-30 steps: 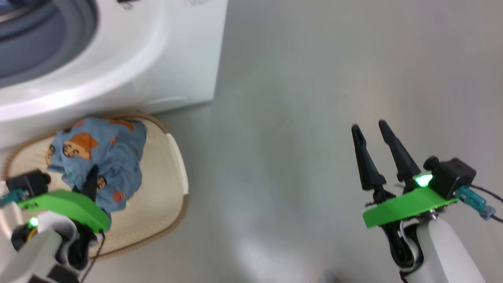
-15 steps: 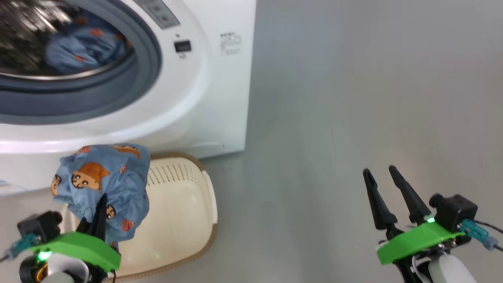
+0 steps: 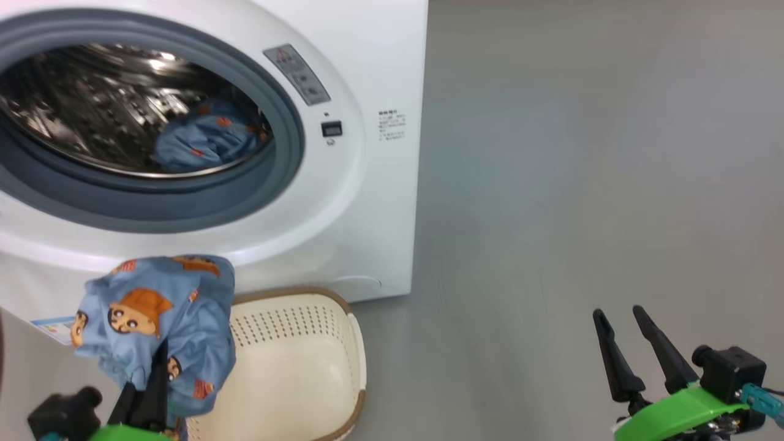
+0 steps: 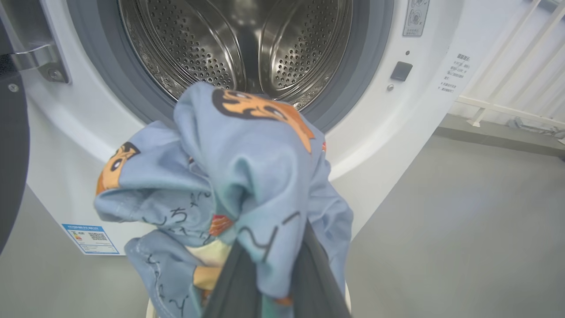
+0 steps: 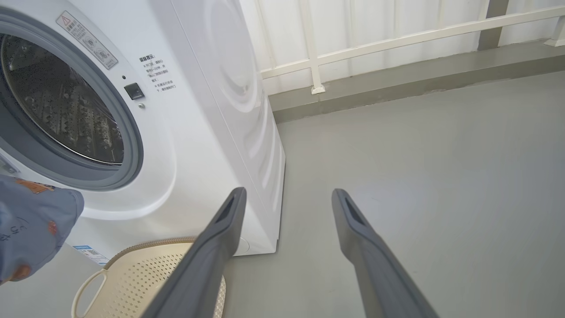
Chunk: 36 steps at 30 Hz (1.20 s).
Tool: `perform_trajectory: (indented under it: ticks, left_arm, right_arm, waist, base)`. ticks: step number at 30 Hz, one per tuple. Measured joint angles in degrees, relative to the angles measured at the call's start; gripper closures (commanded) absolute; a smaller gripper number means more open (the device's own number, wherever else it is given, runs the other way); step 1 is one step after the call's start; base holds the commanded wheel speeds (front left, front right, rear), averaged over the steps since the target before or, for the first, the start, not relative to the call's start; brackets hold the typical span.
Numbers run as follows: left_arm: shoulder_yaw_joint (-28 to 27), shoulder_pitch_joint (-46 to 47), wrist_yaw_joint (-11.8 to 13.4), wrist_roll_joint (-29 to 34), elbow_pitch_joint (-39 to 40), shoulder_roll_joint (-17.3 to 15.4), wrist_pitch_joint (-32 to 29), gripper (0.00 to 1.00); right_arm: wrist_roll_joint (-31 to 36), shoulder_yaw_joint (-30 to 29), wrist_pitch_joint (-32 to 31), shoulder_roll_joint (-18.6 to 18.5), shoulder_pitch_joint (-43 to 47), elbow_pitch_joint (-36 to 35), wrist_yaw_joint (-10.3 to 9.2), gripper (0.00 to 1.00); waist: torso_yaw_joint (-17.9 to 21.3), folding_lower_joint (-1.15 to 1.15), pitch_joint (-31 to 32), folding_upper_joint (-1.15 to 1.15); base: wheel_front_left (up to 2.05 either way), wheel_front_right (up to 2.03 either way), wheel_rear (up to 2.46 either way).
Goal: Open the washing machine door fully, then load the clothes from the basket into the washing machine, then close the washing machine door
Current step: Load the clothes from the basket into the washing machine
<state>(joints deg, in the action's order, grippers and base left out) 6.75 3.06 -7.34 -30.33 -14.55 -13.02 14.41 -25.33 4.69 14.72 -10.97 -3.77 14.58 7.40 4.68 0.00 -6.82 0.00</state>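
**Change since a second ago:** the second garment [image 3: 156,318] is now up out of the basket [image 3: 358,361], where it lay before. The head view has also tilted upward, which brings the drum [image 4: 282,48] into sight.

**Item 1, second garment:** light blue, cartoon-face print, bunched. It hangs from the left gripper [image 3: 156,367], whose jaws are pinched together on a fold. It sits above the basket's left side, in front of the washing machine [image 3: 367,202] and below the grey-blue door seal [image 3: 288,153].

**Item 2, first garment [image 3: 205,141]:** already inside the drum, low and to the right.

**Item 3, washing machine door [image 4: 11,154]:** swung wide at the left edge of the left wrist view.

**Item 4, right gripper [image 3: 617,312]:** jaws apart, holding nothing, over bare floor [image 3: 582,184], well apart from the machine.

**Handling note:** loading looks about half done. Raise the bundle until its trailing hem clears the seal's lip, carry it deep into the drum, and only then let go. If you release short, cloth may drape over the seal and foul the door.
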Motion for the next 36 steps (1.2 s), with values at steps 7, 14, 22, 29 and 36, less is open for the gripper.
perform_trajectory:
  ticks: [7, 14, 22, 29, 36]
  left_arm:
    - [-3.9, -6.3, 0.0, 5.3, 7.0, 2.2, 0.0, 1.00]
    - [-7.7, -11.2, 0.0, 8.6, 12.8, 4.7, 0.1, 1.00]
    - [-9.6, -13.9, 0.0, 9.4, 15.5, 6.9, 0.1, 1.00]
    - [-9.8, -13.5, 0.0, 9.0, 15.5, 7.2, 0.1, 1.00]
    - [-9.9, -6.4, 0.0, 8.3, 13.8, 6.5, 0.1, 1.00]
  right_arm:
    - [-0.1, -0.8, 0.0, -0.9, 2.6, -0.1, 0.00, 0.00]
    - [-0.1, -2.0, 0.0, -1.5, 4.4, -0.8, 0.00, 0.00]
    - [-0.1, -2.8, 0.0, -1.5, 5.2, -1.3, 0.00, 0.00]
    - [-0.1, -2.9, 0.0, -1.3, 5.2, -1.8, 0.00, 0.00]
    - [0.0, -3.4, 0.0, 0.0, 3.8, -2.5, 0.00, 0.00]
  waist:
    - [-1.3, 0.00, 3.6, 0.00]
    - [-2.6, 0.00, 5.5, 0.00]
    - [-3.0, 0.00, 5.6, 0.00]
    - [-2.6, 0.00, 4.1, 0.00]
    - [-2.0, 0.00, 0.9, 0.00]
  base:
    - [0.00, 0.00, 0.00]
    - [0.00, 0.00, 0.00]
    - [0.00, 0.00, 0.00]
    - [0.00, 0.00, 0.00]
    - [0.00, 0.00, 0.00]
